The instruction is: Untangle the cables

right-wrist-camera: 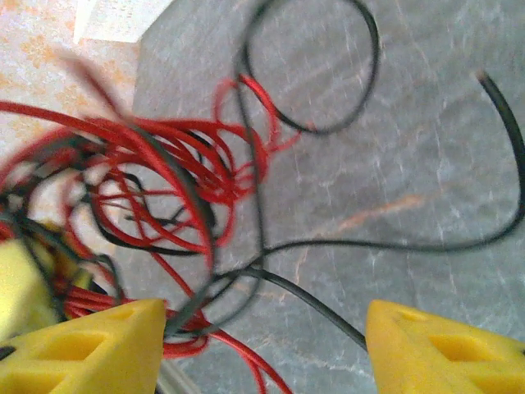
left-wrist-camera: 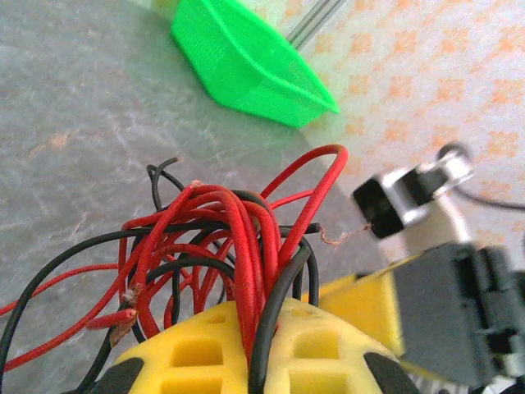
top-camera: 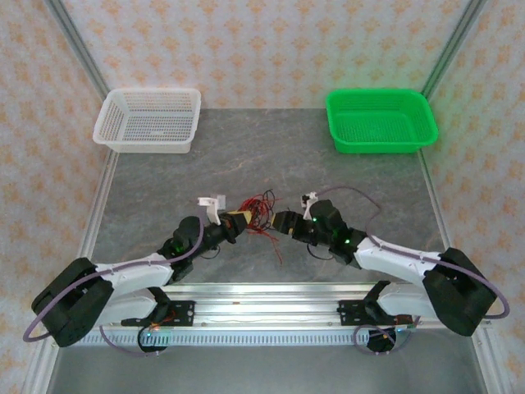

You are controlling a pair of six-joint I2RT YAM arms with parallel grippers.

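At the near edge an aluminium rail (top-camera: 262,305) carries the two arm bases, and both arms reach inward over the grey, marbled tabletop (top-camera: 164,197) until their heads almost meet at its middle.

The left gripper (top-camera: 235,222) has its yellow jaws closed on the cables (top-camera: 255,208). In the left wrist view a bunch of red strands and one black strand run straight down into the seam between the yellow pads (left-wrist-camera: 205,353), and the rest of the snarl fans up above them in loops. Bare copper shows at a few cut ends.

The right gripper (top-camera: 280,222) sits just beside the snarl, facing the left one, jaws wide. Its own camera shows the two yellow fingertips (right-wrist-camera: 98,349) well apart, with black strands crossing the gap between them and nothing pinched. The red-and-black tangle hangs to the left of that gap; one black strand sweeps away to the right over the stone, and another forms a loop farther out.

From above, a thin strand trails off the snarl toward the near edge and lies on the tabletop.

At the far edge stand two baskets, well apart — a white basket (top-camera: 148,121) on the left and a green basket (top-camera: 381,120) on the right.
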